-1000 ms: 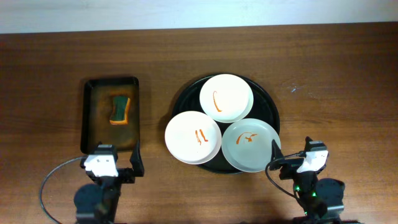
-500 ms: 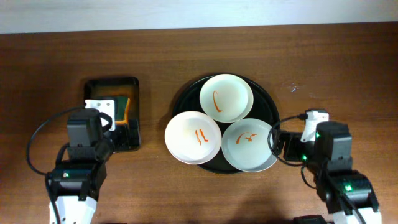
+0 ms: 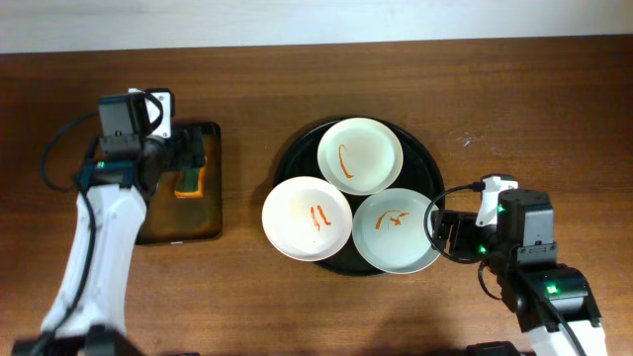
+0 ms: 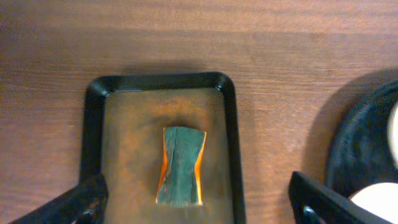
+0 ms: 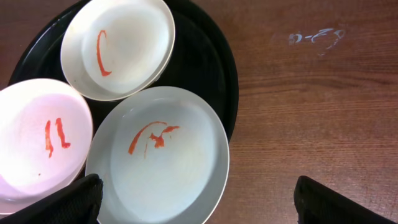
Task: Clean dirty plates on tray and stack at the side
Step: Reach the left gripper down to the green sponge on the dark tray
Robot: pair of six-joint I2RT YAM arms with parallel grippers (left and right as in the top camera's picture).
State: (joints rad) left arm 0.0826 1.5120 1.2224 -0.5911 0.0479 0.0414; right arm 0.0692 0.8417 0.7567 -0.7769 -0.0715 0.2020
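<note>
left gripper (image 3: 188,163): we watched it jump off the near edge, now over the green-orange sponge (image 4: 180,165)
right gripper (image 3: 442,233): crept forward beside the pale grey-green round plate (image 3: 396,232)

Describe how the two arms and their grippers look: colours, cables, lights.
Left arm has white links, black joints and a black cable. Right arm is mostly black with a white part, black cable and green light. Their fingers are black.

L arm (image 3: 91,237) runs up from the bottom edge of the overhead view and is stretched far out, w/ the wrist bent to the side. L gripper (image 3: 190,160) points down at a slant, jaws wide apart, nothing btwn them. In the wrist view its fingers (image 4: 78,202) show at the two low corners. R arm (image 3: 539,292) sits low and tucked in. R gripper (image 3: 442,233) points to the L side, jaws wide apart too, holding nothing.
</note>
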